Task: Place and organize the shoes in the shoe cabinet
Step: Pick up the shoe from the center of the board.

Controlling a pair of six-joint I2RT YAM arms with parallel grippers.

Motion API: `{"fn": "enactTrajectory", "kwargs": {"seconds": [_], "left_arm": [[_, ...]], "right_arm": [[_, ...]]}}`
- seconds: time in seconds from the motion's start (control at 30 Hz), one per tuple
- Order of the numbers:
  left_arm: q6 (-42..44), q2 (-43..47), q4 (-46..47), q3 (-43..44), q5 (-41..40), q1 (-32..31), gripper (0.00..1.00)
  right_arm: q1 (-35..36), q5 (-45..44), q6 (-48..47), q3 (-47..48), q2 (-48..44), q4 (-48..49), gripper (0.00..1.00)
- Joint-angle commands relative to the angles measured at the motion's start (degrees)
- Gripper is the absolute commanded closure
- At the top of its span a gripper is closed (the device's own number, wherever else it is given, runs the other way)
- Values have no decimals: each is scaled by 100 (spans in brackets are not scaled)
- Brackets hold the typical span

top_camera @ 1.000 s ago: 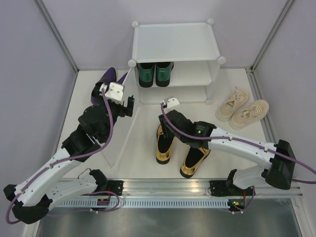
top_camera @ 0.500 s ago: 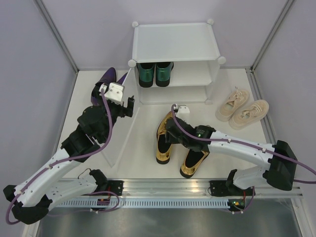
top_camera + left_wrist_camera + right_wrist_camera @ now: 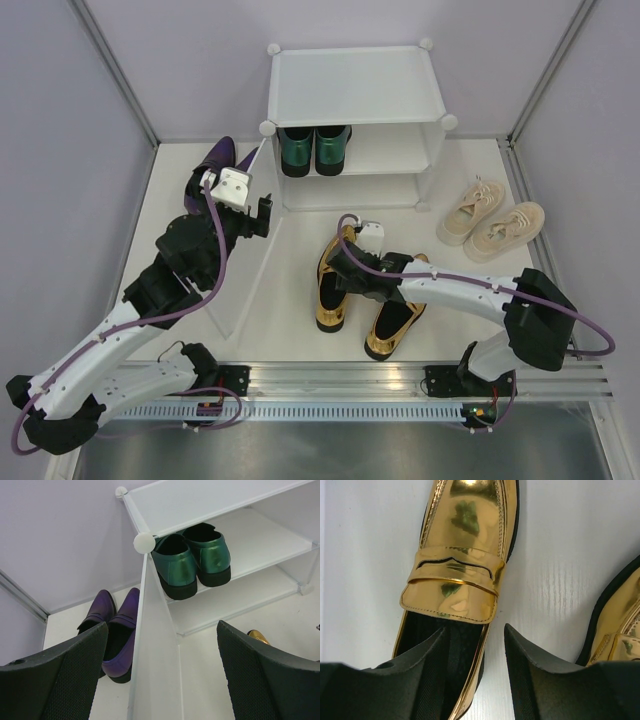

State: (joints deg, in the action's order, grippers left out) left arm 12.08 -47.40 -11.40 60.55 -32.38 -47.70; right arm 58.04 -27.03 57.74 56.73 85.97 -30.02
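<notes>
On the table [image 3: 450, 180] in front of the shoe cabinet [image 3: 355, 85]: gold loafers [image 3: 333, 285], side by side. Right gripper [image 3: 475, 630] is low over the left one, jaws partly apart. One finger sits over the shoe opening, the other outside over bare table between the pair. The shoe's side rim is in the gap, not clamped.

Green loafers [image 3: 314, 148] are on the cabinet's upper tier, left side, heels out. Purple shoes [image 3: 220, 157] are on the table left of the cabinet, beyond the swung-out door panel [image 3: 155, 645]. Left gripper [image 3: 162, 627] is wide apart, the panel edge between its fingers, not pinched. Beige sneakers [image 3: 492, 222] are on the table right of the cabinet.
</notes>
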Motion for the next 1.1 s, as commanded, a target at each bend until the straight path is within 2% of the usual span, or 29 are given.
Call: {"fn": "enactTrajectory", "kwargs": {"seconds": [0.0, 0.3, 0.53, 0.63, 0.67, 0.77, 1.07], "left_arm": [[14, 64, 182, -26, 127, 15, 8], [32, 73, 182, -35, 100, 15, 8], [49, 64, 191, -44, 92, 15, 8], [49, 64, 191, -44, 92, 15, 8], [58, 64, 191, -44, 92, 15, 8], [49, 55, 191, -53, 100, 15, 8], [58, 55, 208, -61, 65, 15, 8]], "right_arm": [[-82, 21, 194, -188, -63, 311, 48], [-135, 751, 273, -785, 192, 1365, 49], [-135, 874, 274, -795, 288, 1604, 56], [-135, 918, 247, -786, 332, 1719, 68], [-135, 910, 238, -786, 324, 1736, 81], [-126, 848, 203, -769, 245, 1702, 99], [-451, 628, -52, -672, -554, 1271, 99]]}}
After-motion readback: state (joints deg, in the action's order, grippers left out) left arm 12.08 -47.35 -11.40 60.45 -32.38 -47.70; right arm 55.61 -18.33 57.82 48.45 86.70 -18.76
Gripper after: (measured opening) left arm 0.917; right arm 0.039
